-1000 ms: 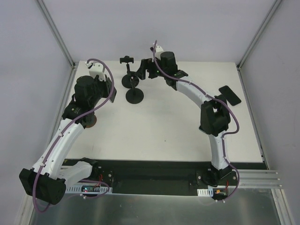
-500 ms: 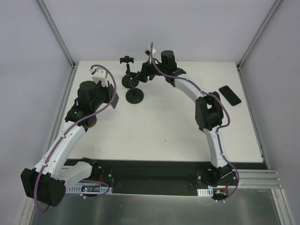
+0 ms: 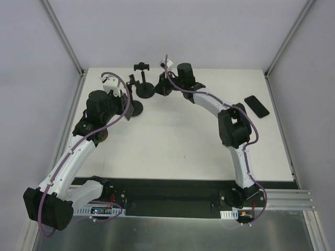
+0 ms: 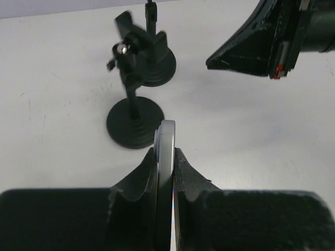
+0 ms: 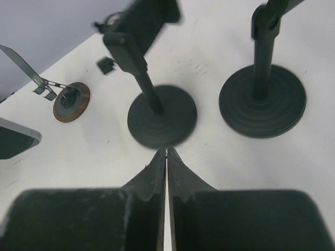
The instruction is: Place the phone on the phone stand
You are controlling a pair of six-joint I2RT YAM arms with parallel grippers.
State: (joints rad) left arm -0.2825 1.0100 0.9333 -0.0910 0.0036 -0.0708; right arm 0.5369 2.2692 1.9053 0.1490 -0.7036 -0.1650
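Note:
My left gripper (image 4: 166,157) is shut on a thin phone (image 4: 167,137) with a silver edge, held on edge above the table. Just ahead of it stands a black phone stand (image 4: 135,123) on a round base, with a second black stand (image 4: 155,67) behind it. From above, the left gripper (image 3: 124,102) is right beside the near stand (image 3: 133,109). My right gripper (image 5: 166,152) is shut on nothing, its tips in the air, clear of the near stand's base (image 5: 162,116). In the top view the right gripper (image 3: 158,88) hovers by the far stand (image 3: 145,90).
A black phone (image 3: 256,106) lies flat near the table's right edge. A brown round disc (image 5: 71,102) with a metal clip sits at the left, under my left arm (image 3: 100,137). White walls and frame posts close in the table.
My right gripper went from open to shut. The near stand slid left across the table to beside my left gripper. The left arm holds the phone as before.

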